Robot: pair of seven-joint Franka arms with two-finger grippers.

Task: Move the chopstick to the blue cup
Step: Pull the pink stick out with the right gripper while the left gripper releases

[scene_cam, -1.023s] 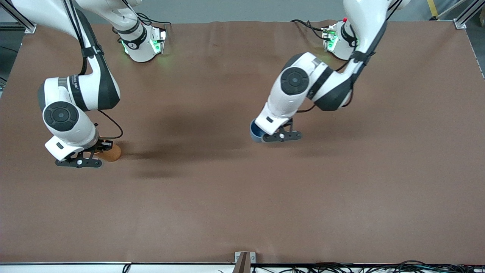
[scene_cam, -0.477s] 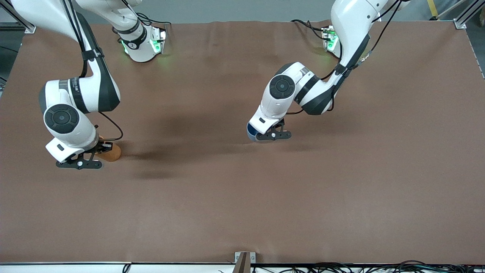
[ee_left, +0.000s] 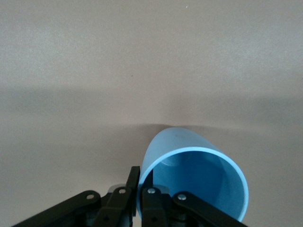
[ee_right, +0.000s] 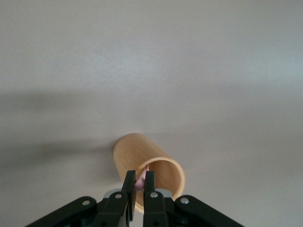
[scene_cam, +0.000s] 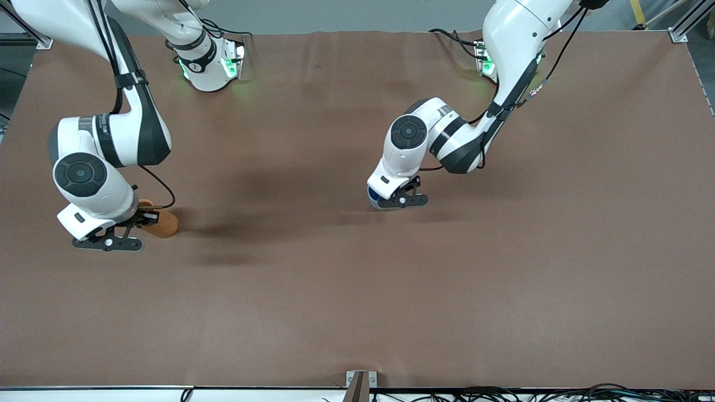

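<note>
The blue cup [ee_left: 196, 177] is at the middle of the table, mostly hidden under the left hand in the front view [scene_cam: 372, 196]. My left gripper [ee_left: 140, 182] [scene_cam: 386, 200] is shut on its rim, one finger inside and one outside. The pink chopstick [ee_right: 145, 172] sticks up out of the orange-brown cup [ee_right: 135, 151]. My right gripper [ee_right: 139, 178] [scene_cam: 141, 219] is shut on its top end just above that cup's mouth. In the front view the chopstick is hidden by the right hand.
The orange-brown cup [scene_cam: 165, 224] stands toward the right arm's end of the table. A brown cloth [scene_cam: 391, 301] covers the whole table. Both arm bases [scene_cam: 209, 67] stand along the edge farthest from the front camera.
The right gripper has shut on the chopstick and its hand has shifted slightly toward its end of the table. The left hand has moved down with the blue cup.
</note>
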